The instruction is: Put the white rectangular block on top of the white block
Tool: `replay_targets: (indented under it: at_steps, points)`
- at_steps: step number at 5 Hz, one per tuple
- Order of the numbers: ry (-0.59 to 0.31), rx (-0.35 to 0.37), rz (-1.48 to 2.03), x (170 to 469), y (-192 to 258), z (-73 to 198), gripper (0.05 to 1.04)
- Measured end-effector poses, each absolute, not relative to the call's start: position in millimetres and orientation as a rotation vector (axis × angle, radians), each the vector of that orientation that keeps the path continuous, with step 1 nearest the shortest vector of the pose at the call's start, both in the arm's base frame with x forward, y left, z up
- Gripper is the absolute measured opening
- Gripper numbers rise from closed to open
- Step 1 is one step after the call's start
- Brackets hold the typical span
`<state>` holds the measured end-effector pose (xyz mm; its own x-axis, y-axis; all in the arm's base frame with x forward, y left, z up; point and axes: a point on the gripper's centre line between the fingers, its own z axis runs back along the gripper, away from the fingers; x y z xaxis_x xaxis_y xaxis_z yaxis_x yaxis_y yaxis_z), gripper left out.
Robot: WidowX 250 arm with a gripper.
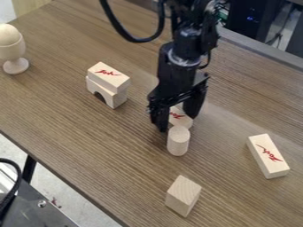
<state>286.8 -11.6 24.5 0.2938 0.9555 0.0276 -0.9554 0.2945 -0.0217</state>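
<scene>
You are holding the claw (176,120) low over the wooden table (59,111), and its two fingers are standing apart, one on each side of a pale rectangular block with red writing (180,116). That block is sitting between them, partly hidden; whether either finger is touching it, you cannot tell from here. It is looking like your task's rectangular block, though two others are bearing similar red writing.

Just in front of the claw, a pale cylinder (178,142) is standing upright, its top overlapping the block in your view. Left of the claw in your view, a rectangular block (109,76) is lying flat on top of an arched block (114,98). Farther in front of the claw, beyond the cylinder, a plain pale block (183,196) is resting on the table. Well to the claw's right, a long block (268,156) is lying flat, red writing upward. Farthest left, a stemmed cup (13,52) is holding a rounded pale piece (8,34).
</scene>
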Motion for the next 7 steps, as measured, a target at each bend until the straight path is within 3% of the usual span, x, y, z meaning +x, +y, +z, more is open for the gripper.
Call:
replay_targets:
  at_steps: [1,2,3,4,6,7]
  points:
    - [-0.059,0.011,1.290,285.5,-6.3,21.5,0.948]
    - [-0.090,0.008,1.330,285.1,-4.0,18.5,0.674]
    - [-0.126,0.009,1.368,281.5,-0.1,20.2,0.565]
    - [-0.126,-0.014,1.355,285.1,-2.0,26.9,0.565]
    - [-0.321,-0.131,1.394,312.0,17.5,97.0,0.565]
    - [-0.356,-0.151,1.451,305.8,30.8,116.0,0.565]
